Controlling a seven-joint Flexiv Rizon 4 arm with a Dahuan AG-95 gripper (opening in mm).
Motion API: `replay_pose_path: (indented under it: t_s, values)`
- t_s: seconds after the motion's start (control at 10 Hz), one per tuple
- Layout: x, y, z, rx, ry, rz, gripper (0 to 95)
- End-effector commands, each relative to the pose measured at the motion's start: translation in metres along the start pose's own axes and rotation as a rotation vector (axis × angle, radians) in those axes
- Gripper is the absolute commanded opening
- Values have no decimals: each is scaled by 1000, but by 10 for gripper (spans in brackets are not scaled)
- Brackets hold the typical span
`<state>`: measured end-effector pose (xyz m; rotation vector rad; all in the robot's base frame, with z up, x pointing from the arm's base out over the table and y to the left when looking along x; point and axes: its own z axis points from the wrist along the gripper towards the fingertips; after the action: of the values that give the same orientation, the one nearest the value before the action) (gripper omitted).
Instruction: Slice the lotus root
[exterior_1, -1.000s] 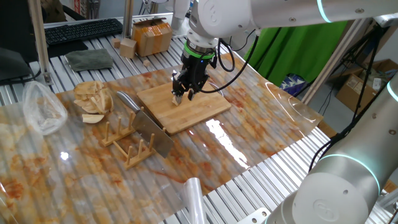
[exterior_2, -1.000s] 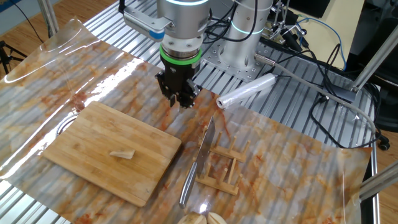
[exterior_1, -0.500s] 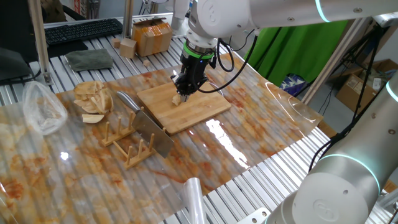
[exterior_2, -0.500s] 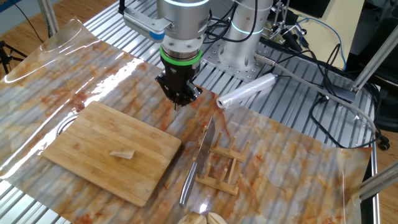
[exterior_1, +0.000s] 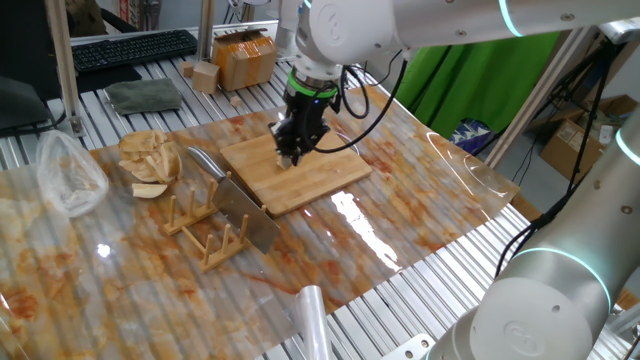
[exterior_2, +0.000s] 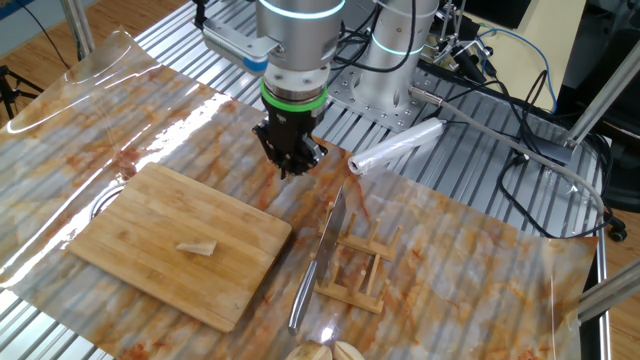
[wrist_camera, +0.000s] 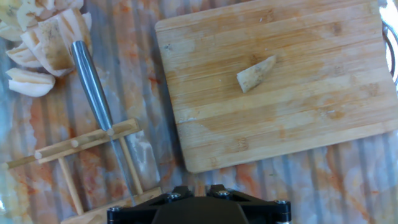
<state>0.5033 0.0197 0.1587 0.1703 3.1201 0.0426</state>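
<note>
The lotus root (exterior_2: 197, 247) is a small pale wedge lying on the bamboo board (exterior_2: 150, 220). It also shows in the hand view (wrist_camera: 255, 73) on the board (wrist_camera: 298, 118). In one fixed view the hand hides part of it. My gripper (exterior_2: 288, 170) hangs above the mat past the board's right corner, apart from the root, fingers together and empty. It also shows over the board (exterior_1: 330, 175) in one fixed view (exterior_1: 293, 152). The knife (exterior_2: 318, 255) rests on the wooden rack (exterior_2: 358, 272); its handle (wrist_camera: 92, 84) shows in the hand view.
A heap of tan slices (exterior_1: 150, 160) and a plastic bag (exterior_1: 70, 175) lie left of the rack (exterior_1: 205, 232). A roll of film (exterior_2: 395, 147) lies near the arm's base. A wooden cube (exterior_1: 205, 75), a box (exterior_1: 245, 55) and a cloth (exterior_1: 145, 95) stand behind.
The fingers, slightly apart a second ago, have come together. The hand has shifted a little; the root, the board and the knife have not moved.
</note>
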Motion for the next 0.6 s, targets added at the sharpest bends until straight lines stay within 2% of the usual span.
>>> replay_pose_path:
  t_s: [0.1,0.3,0.4,0.6]
  values:
    - [-1,8,5,-7,-5,13,190]
    - [-7,14,9,-11,-7,10,190]
    - [-11,19,10,-11,-6,9,380]
    - [-16,30,12,-9,-4,20,380]
